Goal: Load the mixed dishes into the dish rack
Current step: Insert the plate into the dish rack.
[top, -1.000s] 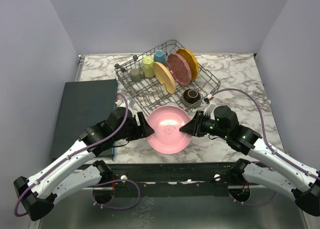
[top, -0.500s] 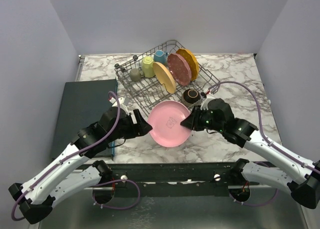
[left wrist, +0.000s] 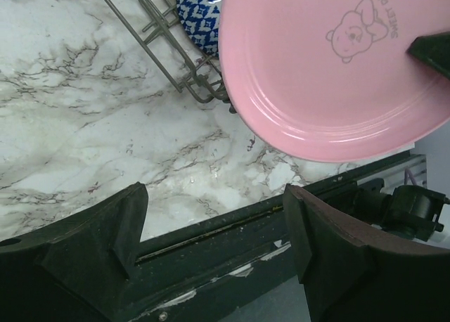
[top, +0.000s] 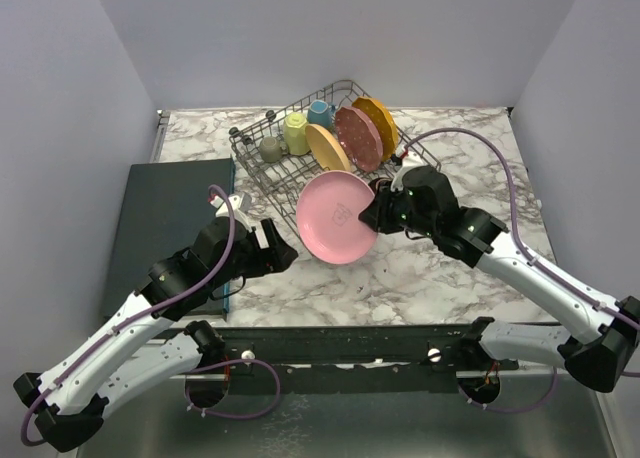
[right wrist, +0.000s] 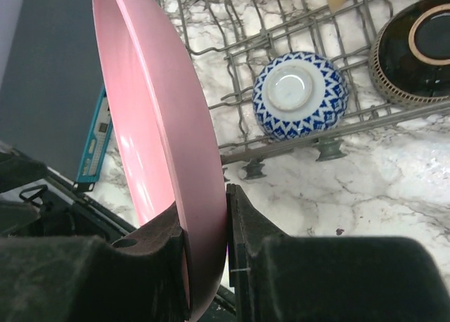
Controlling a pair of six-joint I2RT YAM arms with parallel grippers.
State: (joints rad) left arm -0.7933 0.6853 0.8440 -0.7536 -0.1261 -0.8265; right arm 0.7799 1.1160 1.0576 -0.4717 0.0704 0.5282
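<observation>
My right gripper (top: 372, 216) is shut on the right rim of a pink plate (top: 338, 218). It holds the plate tilted up above the marble, just in front of the dish rack (top: 262, 183). In the right wrist view the rim of the pink plate (right wrist: 155, 118) is pinched between the fingers of the right gripper (right wrist: 207, 223). My left gripper (top: 285, 256) stands open and empty to the plate's lower left, apart from it. The rack holds an olive mug (top: 271, 149), a yellow mug (top: 295, 133), a blue mug (top: 320, 111), three upright plates (top: 358, 138), a blue-patterned bowl (right wrist: 300, 93) and a dark brown bowl (right wrist: 415, 51).
A dark flat mat (top: 170, 228) lies left of the rack, beside my left arm. The black rail (top: 350, 338) at the table's near edge runs below both grippers. Bare marble (top: 470, 148) lies to the right of the rack.
The right gripper has raised the pink plate a little higher, tipped it up and carried it back toward the rack. The left gripper has come away from the plate's left rim and opened wider.
</observation>
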